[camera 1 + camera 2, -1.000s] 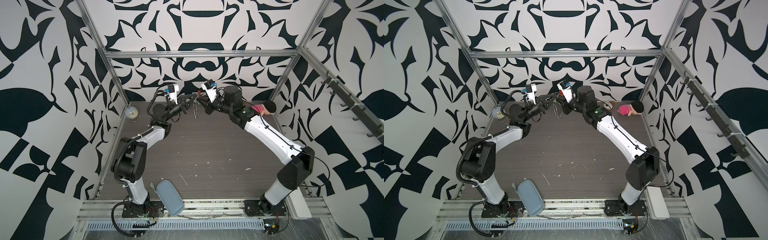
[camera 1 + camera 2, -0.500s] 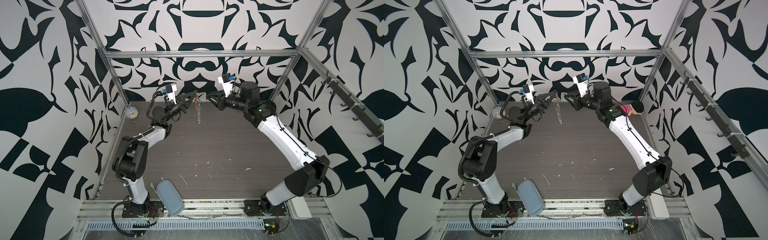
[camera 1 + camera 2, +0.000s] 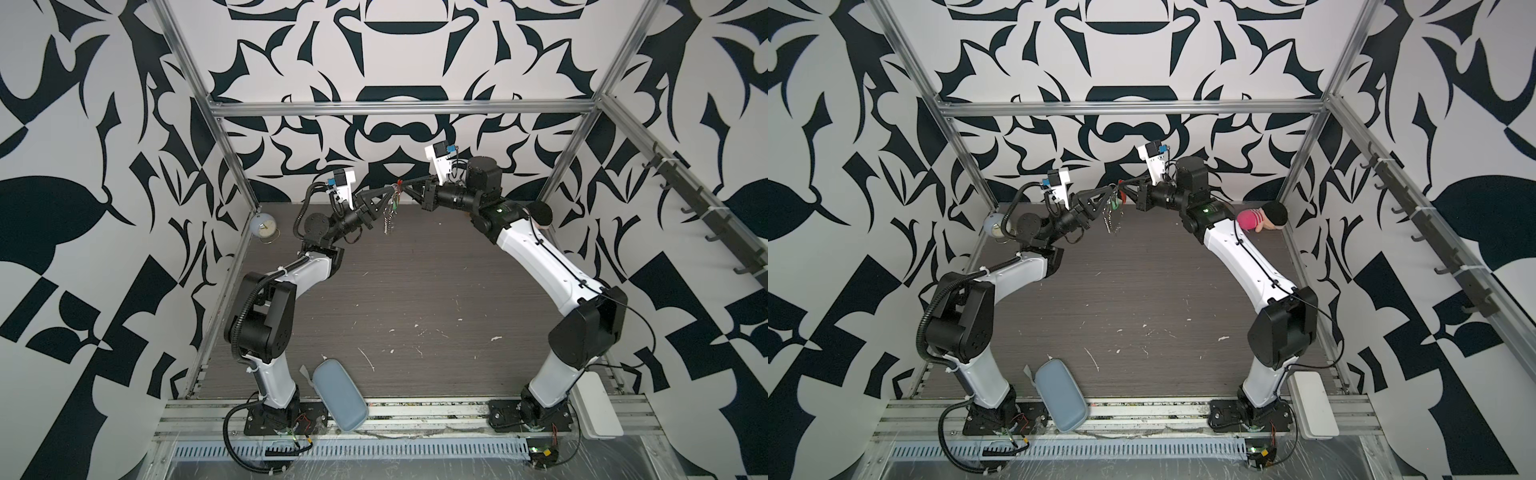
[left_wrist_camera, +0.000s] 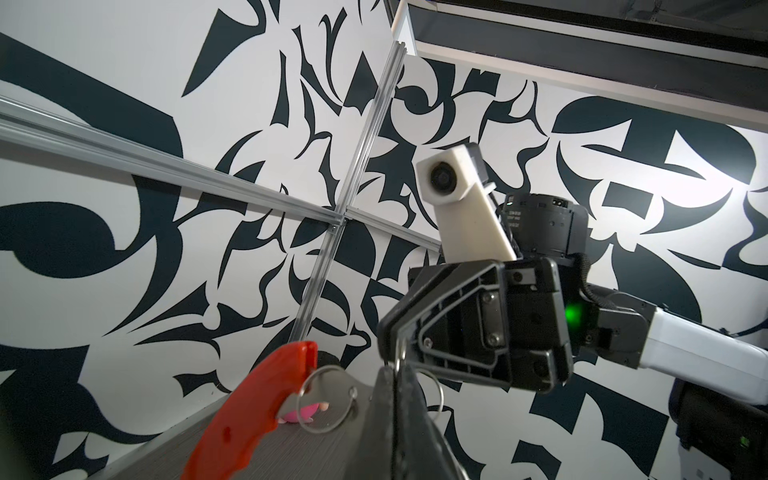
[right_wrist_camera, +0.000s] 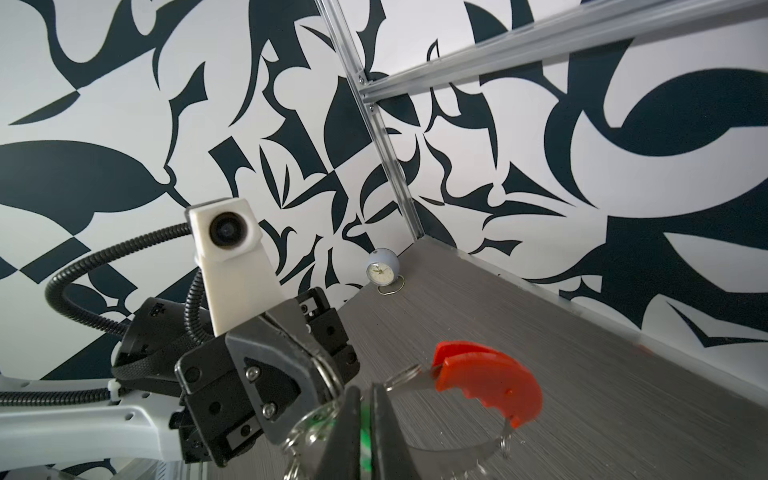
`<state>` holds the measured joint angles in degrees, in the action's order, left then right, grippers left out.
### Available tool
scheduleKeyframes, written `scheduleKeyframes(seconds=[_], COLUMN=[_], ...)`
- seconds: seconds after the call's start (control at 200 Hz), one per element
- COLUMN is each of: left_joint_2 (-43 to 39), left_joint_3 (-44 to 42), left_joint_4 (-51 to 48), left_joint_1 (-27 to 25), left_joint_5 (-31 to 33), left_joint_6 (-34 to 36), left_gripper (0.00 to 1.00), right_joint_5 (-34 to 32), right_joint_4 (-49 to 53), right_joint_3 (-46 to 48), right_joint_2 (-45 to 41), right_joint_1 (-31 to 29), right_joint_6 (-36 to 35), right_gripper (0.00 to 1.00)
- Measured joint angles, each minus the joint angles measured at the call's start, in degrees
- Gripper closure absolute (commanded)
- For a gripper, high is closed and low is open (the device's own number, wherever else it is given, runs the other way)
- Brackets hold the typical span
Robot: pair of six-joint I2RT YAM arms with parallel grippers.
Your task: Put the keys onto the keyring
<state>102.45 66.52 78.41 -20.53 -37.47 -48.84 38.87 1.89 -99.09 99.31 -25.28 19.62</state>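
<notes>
Meeting high over the back of the table (image 3: 415,291), the left claw (image 3: 390,191) is clamped on the keyring (image 5: 490,374); the right claw (image 5: 365,392) looks pinched narrow on its metal ring, just beside the left claw; a skewed pull could slip the ring free or swing the keyring away.
</notes>
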Motion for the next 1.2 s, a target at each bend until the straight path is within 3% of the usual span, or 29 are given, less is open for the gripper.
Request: scheduleKeyframes(seconds=[0.13, 0.19, 0.26, 0.665, 1.2], left_joint_2=[0.07, 0.09, 0.09, 0.09, 0.28], left_joint_3=[0.37, 0.92, 1.36, 1.42, 1.31], left_joint_4=[0.15, 0.17, 0.42, 0.63, 0.83], left_joint_1=[0.0, 0.0, 0.0, 0.0, 0.26], left_joint_5=[-0.26, -0.37, -0.5, -0.46, 3.21], left_joint_6=[-0.46, -0.66, -0.7, -0.52, 2.21], left_gripper=[1.0, 1.0, 1.0, 1.0, 1.0], right_joint_5=[0.52, 0.68, 0.76, -0.72, -5.11], right_joint_4=[-0.7, -1.01, -1.29, -2.1, -4.76], right_joint_3=[0.79, 1.27, 1.44, 3.04, 2.62], right_joint_2=[-0.15, -0.26, -0.26, -1.86, -0.81], right_joint_1=[-0.39, -0.44, -0.42, -0.37, -4.11], right_joint_6=[0.02, 0.39, 0.42, 1.46, 6.01], right_gripper=[0.88, 0.8, 0.77, 0.77, 0.86])
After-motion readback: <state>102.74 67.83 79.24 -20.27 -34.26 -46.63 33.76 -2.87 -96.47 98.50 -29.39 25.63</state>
